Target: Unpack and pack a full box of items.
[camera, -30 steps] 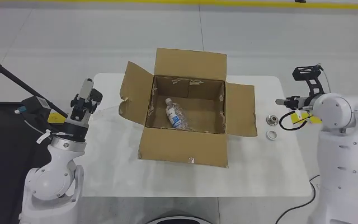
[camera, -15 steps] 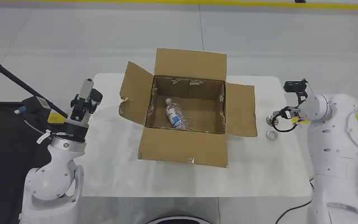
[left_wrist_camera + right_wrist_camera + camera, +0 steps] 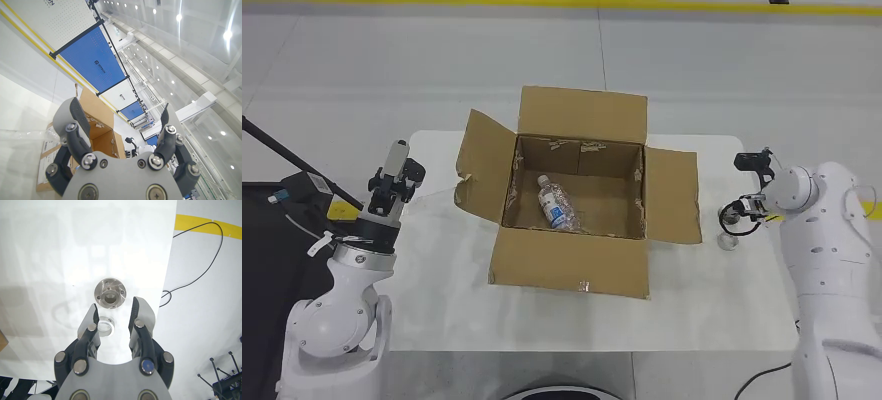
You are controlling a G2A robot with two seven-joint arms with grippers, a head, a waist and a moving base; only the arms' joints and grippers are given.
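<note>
1. At table centre: cardboard box, upright, all four top flaps folded outward. Table has a white covering.
2. Inside the box: one clear plastic bottle lying on its side on the box floor, cap end towards the far wall, left of the middle. No other item can be made out inside.
3. Near the table's right edge, well apart from the box's right flap: two small metal parts. A flange, round, with a raised hub, a centre bore and small bolt holes, sits flat on the covering. A plain metal ring lies just beside it, not touching.
4. Right gripper: over these two parts, pointing down at the table. Fingers apart, nothing between them. The flange lies just beyond the fingertips, in line with the gap. The ring lies nearer the wrist, partly hidden behind one finger. Whether a finger touches either part cannot be told.
5. In the top view the ring shows just on the near side of the right gripper.
6. Left gripper: at the table's left edge, well apart from the box, pointing up and away. Fingers wide apart, empty. Top view places it beside the box's left flap side.
7. Floor beyond the right table edge: a thin black cable and a yellow floor line.
</note>
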